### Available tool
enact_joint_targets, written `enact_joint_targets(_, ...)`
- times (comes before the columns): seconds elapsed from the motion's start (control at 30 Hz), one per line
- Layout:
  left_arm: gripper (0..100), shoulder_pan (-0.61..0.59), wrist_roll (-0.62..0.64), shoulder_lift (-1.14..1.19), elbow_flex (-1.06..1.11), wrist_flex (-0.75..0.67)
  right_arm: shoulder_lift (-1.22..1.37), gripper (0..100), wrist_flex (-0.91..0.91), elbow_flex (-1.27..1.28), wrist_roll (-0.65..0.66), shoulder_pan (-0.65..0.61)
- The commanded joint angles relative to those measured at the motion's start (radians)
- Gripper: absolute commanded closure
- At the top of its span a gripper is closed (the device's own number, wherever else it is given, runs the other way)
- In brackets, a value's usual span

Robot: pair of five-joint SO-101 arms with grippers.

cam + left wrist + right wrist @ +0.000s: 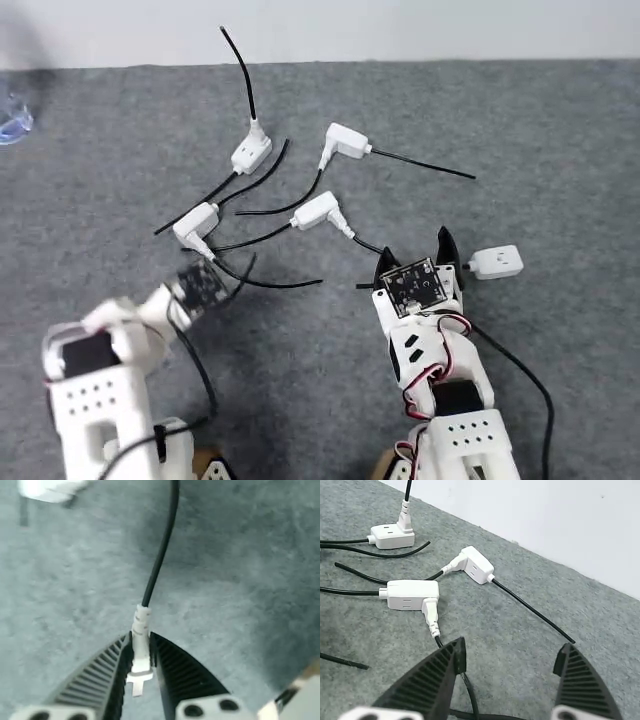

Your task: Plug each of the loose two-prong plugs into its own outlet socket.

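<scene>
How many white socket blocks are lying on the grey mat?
5 white blocks: one farthest back, one back right, one in the middle, one near the left end effector, one beside the right end effector. The arms may hide more.

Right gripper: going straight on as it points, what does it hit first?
Right gripper stands open over bare carpet; first thing in line looks like the loose black cable from the angled socket. Depth unclear.

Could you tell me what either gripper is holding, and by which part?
The left gripper pinches a white plug by its body, cord running out ahead; the right gripper is open and empty.
</scene>
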Motion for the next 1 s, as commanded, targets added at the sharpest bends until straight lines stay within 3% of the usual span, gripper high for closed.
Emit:
enact_joint_targets(0.0, 98, 0.006, 0.008, -0.16, 0.156, -0.068, -0.001, 72.5, -0.013, -0.017, 0.012, -0.005)
enact_joint_targets(0.1, 93, -0.002, 0.012, -0.253, 0.185, -0.061, -0.001, 72.5, -0.013, -0.018, 0.012, -0.004)
enact_joint_targets(0.3, 64, -0.058, -0.003, -0.476, 0.189, 0.017, -0.001, 72.5, -0.012, -0.02, 0.014, -0.004)
enact_joint_targets(0.4, 61, -0.058, -0.023, -0.591, 0.186, 0.044, 0.007, 72.5, -0.004, -0.038, 0.009, 0.005)
enact_joint_targets(0.6, 61, -0.052, 0.31, -0.767, 0.223, 0.025, -0.001, 72.5, 0.286, -0.232, -0.124, 0.058)
enact_joint_targets(0.83, 61, -0.058, 0.66, -0.81, 0.47, -0.292, 0.008, 72.5, 0.676, -0.574, -0.135, 0.082)
enact_joint_targets(0.97, 61, -0.103, 0.772, -0.815, 0.504, -0.345, 0.01, 72.5, 0.832, -0.729, -0.107, 0.127)
